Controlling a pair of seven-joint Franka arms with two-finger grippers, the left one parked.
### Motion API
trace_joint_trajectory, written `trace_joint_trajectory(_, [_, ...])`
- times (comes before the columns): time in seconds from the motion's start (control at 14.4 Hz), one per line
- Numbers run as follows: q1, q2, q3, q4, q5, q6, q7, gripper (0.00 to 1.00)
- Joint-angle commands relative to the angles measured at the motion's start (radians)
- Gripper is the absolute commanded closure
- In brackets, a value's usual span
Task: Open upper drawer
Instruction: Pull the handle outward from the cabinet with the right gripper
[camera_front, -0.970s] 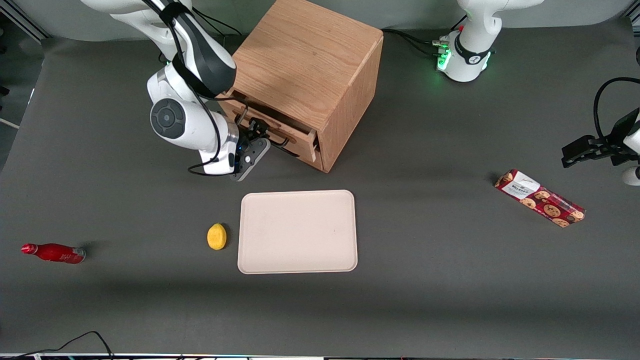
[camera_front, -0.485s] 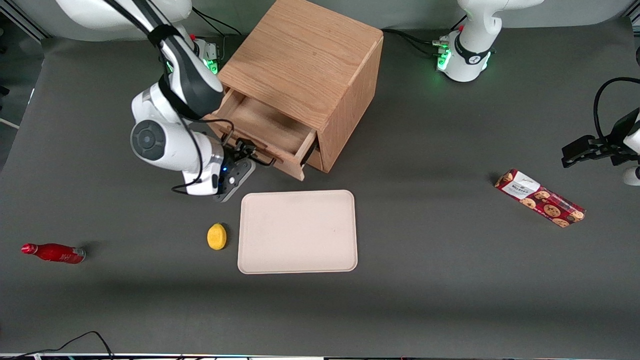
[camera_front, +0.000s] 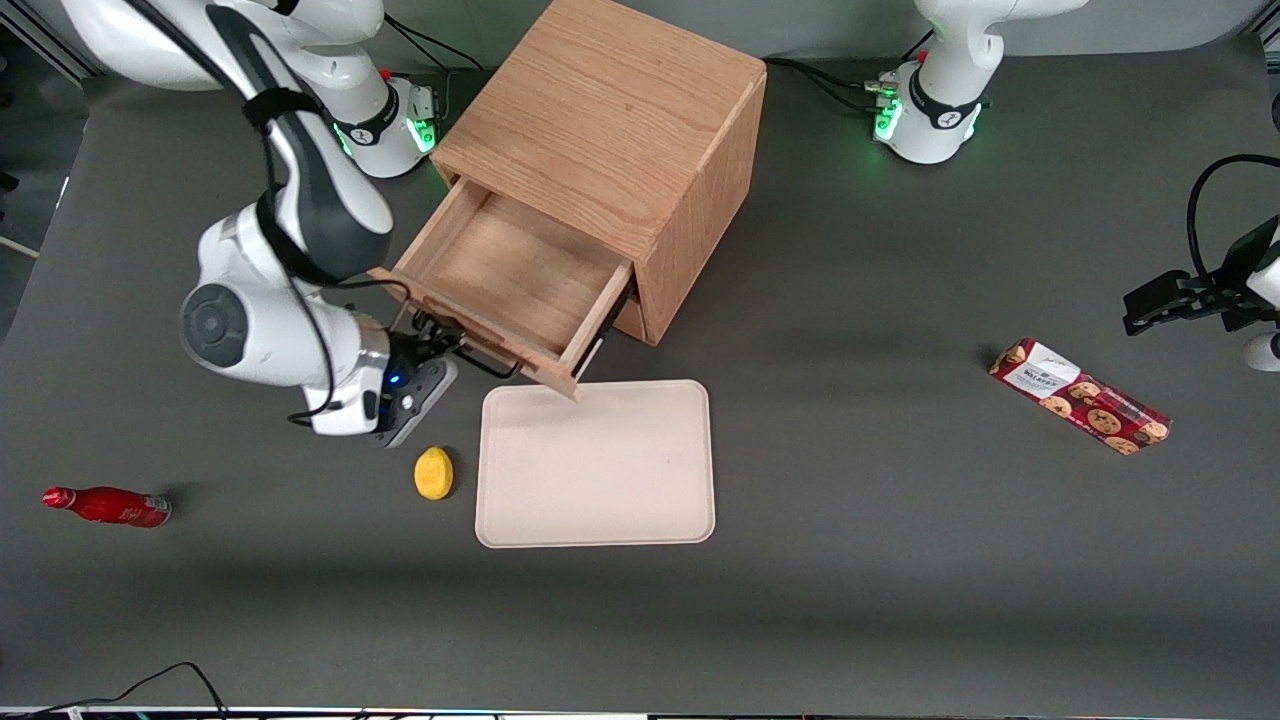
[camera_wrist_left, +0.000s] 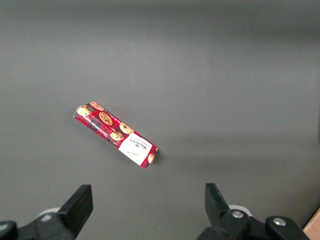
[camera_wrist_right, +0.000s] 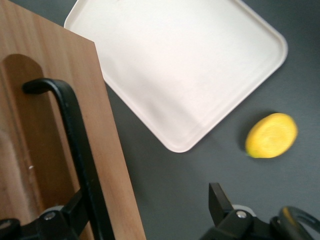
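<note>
The oak cabinet (camera_front: 610, 110) stands at the middle of the table, far from the front camera. Its upper drawer (camera_front: 500, 270) is pulled far out, and its wooden tray shows empty. The drawer's black bar handle (camera_front: 470, 355) also shows in the right wrist view (camera_wrist_right: 75, 135), on the oak drawer front (camera_wrist_right: 30, 150). My right gripper (camera_front: 435, 345) is at the handle, in front of the drawer. Its fingers are wide apart (camera_wrist_right: 147, 200), one finger (camera_wrist_right: 75, 205) against the bar, the other (camera_wrist_right: 217, 200) over the dark table. The lower drawer is mostly hidden under the upper one.
A beige tray (camera_front: 595, 465) lies flat just in front of the open drawer, nearer the camera. A yellow lemon (camera_front: 433, 472) lies beside it, under my wrist. A red bottle (camera_front: 105, 505) lies toward the working arm's end. A red cookie box (camera_front: 1078, 396) lies toward the parked arm's end.
The upper drawer has slid from almost closed to far out of the cabinet. My gripper moved with the handle toward the front camera and the working arm's end.
</note>
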Motion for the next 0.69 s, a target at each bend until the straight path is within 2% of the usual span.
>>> trace_joint_trajectory(0.0, [0.009, 0.115, -0.029, 0.2, -0.051, -0.085, -0.06, 0.0])
trace_joint_trajectory(0.21, [0.009, 0.179, -0.031, 0.371, -0.094, -0.189, -0.062, 0.0])
trace_joint_trajectory(0.35, [0.012, 0.175, -0.032, 0.435, -0.092, -0.268, -0.045, 0.0])
trace_joint_trajectory(0.49, [0.012, 0.128, -0.032, 0.468, -0.093, -0.343, -0.03, 0.0])
trace_joint_trajectory(0.62, [0.012, 0.018, -0.032, 0.463, -0.096, -0.397, 0.138, 0.0])
